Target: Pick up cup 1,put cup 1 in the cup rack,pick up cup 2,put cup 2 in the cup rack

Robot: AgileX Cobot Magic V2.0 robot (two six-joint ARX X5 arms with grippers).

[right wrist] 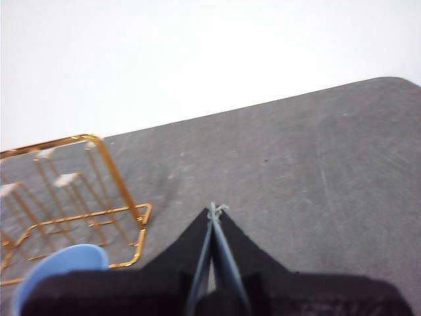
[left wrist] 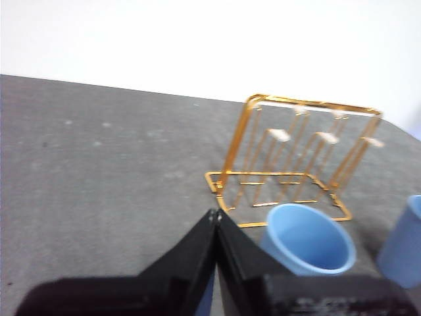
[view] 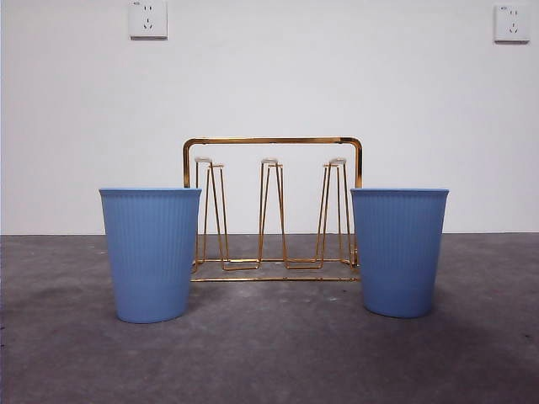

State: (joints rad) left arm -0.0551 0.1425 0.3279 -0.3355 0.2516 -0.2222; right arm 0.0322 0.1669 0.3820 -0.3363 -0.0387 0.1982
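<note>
Two blue ribbed cups upright on the grey table [view: 269, 362], mouths up; cup on the left [view: 152, 252] and cup on the right [view: 399, 251] flank the cup rack [view: 272, 210], which stands just behind and between them, prongs bare. Left gripper [left wrist: 215, 216] pinched closed, empty; one cup just beside its fingertips, rack beyond. Right gripper [right wrist: 214, 209] closed tip to tip, holding nothing; rack off to the side of its fingers, a cup rim at the frame edge.
</note>
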